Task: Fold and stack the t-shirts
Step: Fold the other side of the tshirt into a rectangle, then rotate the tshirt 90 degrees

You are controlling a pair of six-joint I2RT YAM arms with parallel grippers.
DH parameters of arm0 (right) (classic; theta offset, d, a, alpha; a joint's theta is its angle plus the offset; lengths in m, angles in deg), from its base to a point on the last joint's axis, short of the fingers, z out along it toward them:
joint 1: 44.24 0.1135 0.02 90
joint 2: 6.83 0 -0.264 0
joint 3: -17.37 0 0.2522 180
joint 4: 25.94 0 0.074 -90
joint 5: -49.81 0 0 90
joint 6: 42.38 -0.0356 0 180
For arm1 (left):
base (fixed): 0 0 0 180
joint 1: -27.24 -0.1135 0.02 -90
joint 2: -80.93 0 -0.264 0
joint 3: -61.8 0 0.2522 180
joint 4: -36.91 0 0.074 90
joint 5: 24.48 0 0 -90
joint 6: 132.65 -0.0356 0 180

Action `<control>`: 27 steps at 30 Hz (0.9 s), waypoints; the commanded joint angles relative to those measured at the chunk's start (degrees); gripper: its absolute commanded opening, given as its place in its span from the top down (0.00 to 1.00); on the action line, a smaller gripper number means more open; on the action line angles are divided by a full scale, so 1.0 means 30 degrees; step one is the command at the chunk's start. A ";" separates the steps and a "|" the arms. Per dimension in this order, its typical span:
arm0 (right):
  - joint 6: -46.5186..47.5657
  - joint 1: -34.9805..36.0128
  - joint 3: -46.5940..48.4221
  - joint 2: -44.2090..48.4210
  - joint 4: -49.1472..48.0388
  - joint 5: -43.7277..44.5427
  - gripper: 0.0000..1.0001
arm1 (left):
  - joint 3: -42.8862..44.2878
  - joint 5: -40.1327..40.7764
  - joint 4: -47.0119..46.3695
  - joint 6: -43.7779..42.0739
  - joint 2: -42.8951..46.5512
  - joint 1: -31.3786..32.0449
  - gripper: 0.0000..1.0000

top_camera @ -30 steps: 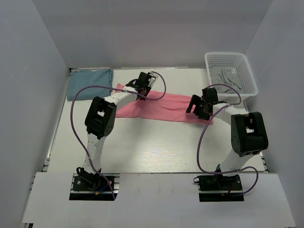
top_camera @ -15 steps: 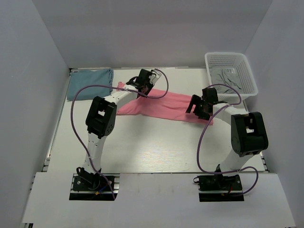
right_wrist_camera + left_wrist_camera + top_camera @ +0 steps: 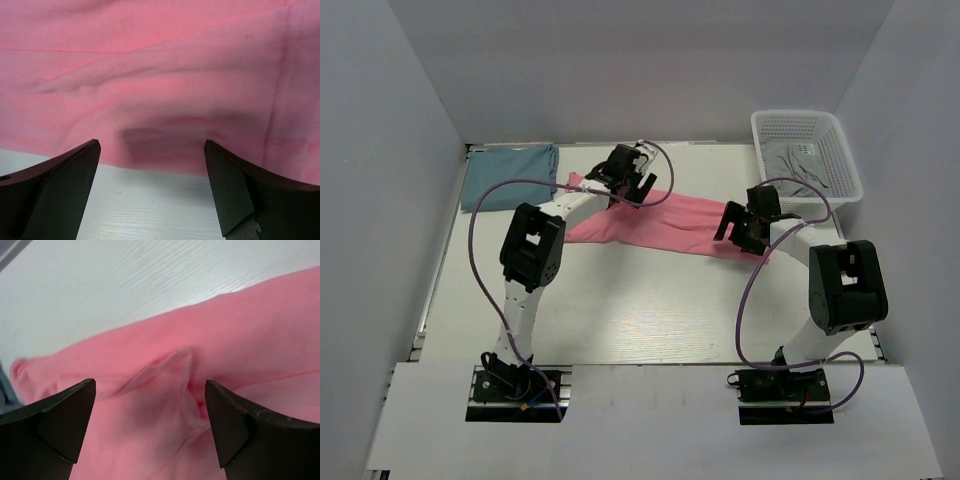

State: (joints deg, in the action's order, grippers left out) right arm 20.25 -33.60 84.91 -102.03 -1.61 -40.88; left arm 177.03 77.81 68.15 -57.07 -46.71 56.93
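Shirts, count 2: pink t-shirt (image 3: 670,220) spread across table centre, 9 to 3 o'clock; teal t-shirt (image 3: 510,174), flat rectangle, far corner at 10 o'clock.
Left gripper (image 3: 149,410): released, fingers straddling a raised pink fold.
Right gripper (image 3: 150,172): released, over the pink hem.
Basket (image 3: 803,114), count 1: 2 o'clock, grey cloth (image 3: 795,162) inside.
In the way: left arm (image 3: 575,200) overlies the pink shirt's 9 o'clock end.

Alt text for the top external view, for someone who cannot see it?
A salmon pink t-shirt lies stretched sideways across a white table, with the left gripper over its far-left part and the right gripper over its near-right edge. A folded teal-blue t-shirt sits in the far-left corner, and a white basket holding grey cloth sits far right.
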 commanded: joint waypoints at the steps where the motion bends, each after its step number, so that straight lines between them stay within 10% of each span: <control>1: 0.0570 0.0059 -0.0201 0.1175 0.0491 0.0728 0.10 | -0.2088 0.2227 -0.1102 0.4124 0.4335 -0.0697 0.00; 12: 0.0893 0.0059 -0.0582 0.2875 0.0902 0.1343 0.10 | -0.3853 0.0739 0.1997 1.2151 0.4960 -0.2542 0.00; 18: 0.0746 0.0059 -0.0788 0.2700 0.0931 0.1546 0.10 | -0.3794 -0.5175 0.0246 1.2862 0.3814 -0.3743 0.00; 27: 0.0454 -0.0028 -0.1577 0.1997 0.0492 0.1460 0.10 | -0.4821 -0.6556 -0.2485 1.2395 0.2940 -0.3921 0.00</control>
State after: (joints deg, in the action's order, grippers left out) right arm 21.87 -33.60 81.18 -95.17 0.95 -37.14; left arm 161.47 62.36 65.02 -19.67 -37.97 45.26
